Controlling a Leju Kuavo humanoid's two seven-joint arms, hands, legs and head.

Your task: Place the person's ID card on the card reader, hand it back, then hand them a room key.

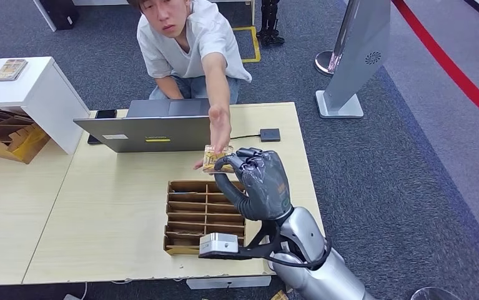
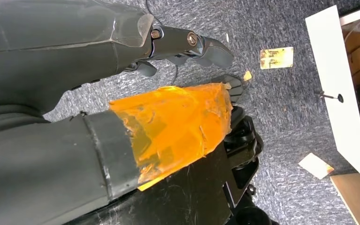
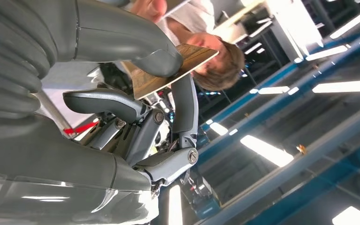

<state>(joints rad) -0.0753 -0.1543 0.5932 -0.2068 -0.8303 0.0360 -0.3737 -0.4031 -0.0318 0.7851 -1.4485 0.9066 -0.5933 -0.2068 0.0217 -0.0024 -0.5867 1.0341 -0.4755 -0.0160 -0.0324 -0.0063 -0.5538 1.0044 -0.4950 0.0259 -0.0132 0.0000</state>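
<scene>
My right hand (image 1: 258,181) is raised over the desk and pinches a brown-gold patterned card (image 1: 215,157) between thumb and finger. The right wrist view shows the same card (image 3: 178,65) under the thumb tip. The person's hand (image 1: 219,132) reaches across the desk and touches the card's far edge. I cannot tell whether it is the ID card or a room key. The small black card reader (image 1: 270,134) lies just beyond, near the desk's right side. In the left wrist view my left hand (image 2: 173,122) hangs over the carpet, fingers apart, holding nothing.
A slotted cardboard box (image 1: 202,215) sits on the desk (image 1: 112,212) under my right arm. An open laptop (image 1: 155,128) and a black phone (image 1: 105,114) stand at the far edge. The person kneels behind the desk. Another card (image 2: 276,57) lies on the floor.
</scene>
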